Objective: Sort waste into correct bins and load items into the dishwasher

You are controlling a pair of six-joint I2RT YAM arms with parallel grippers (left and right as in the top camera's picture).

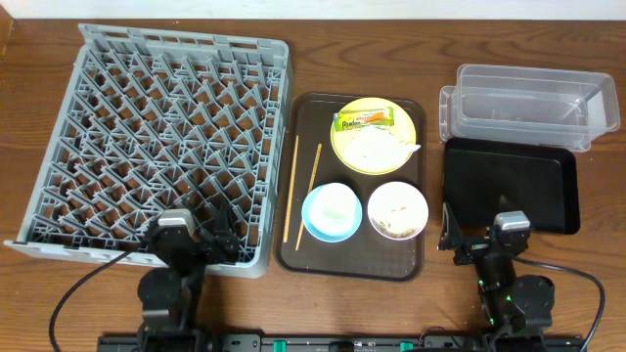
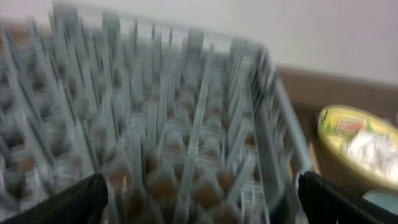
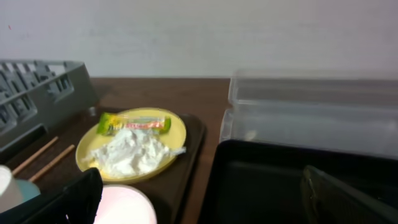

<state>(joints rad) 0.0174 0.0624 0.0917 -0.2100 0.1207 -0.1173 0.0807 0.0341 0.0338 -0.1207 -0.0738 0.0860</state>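
Since both hands stand wide and hold nothing, the job looks to be at its very start, with no sorting done yet. The left hand (image 2: 199, 204) hovers over the near edge of the rack (image 1: 166, 137), which fills the left side of the surface (image 1: 313, 39) and is empty. The right hand (image 3: 205, 204) hovers over the near edge of the black tray (image 1: 509, 181). That tray is empty, as is the tub (image 1: 528, 103) just behind it at the far right corner.

All the rest lies on the brown tray (image 1: 293, 256) in the middle:
- **Far right corner:** the plate (image 1: 342, 147), carrying the wrapper (image 1: 364, 119) and the paper (image 1: 377, 149).
- **Near edge:** a blue bowl (image 1: 333, 212) with a white thing in it, likely the cup, and beside it a white bowl (image 1: 398, 210) of scraps (image 1: 396, 223).
- **Left edge:** the chopsticks (image 1: 293, 191).

A sensible first move is for the right hand to reach to the plate and pinch the wrapper or the paper. Both are thin and light, so the grip must be low and centred.
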